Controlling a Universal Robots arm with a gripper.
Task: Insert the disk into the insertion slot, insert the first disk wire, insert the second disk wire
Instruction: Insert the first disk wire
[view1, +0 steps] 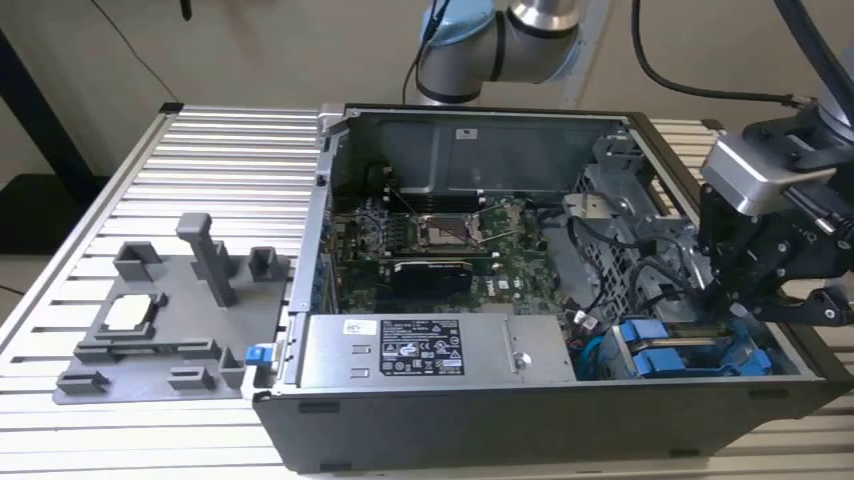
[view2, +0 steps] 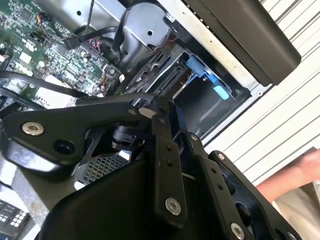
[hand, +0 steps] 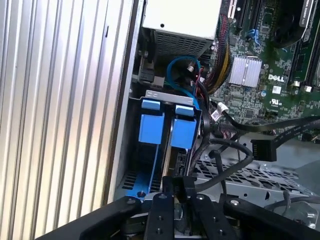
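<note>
Gripper (view1: 731, 315) sits low over the drive bay in the PC case (view1: 441, 425), exterior view's lower right; claw fingers nearly closed. Disk (hand: 182, 132) is in its bay slot, just beside the twin carrier (hand: 151, 127). Black cable connector (hand: 262, 147) lies loose nr the bay. Person's hand (view2: 300, 170) is over the table (view1: 214, 170).

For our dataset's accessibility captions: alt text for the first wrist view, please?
The gripper hangs over the drive bay of a computer case, where two blue-fronted drive carriers sit side by side. Black cables and a green motherboard lie beyond; a ribbed metal table runs alongside the case.
</note>
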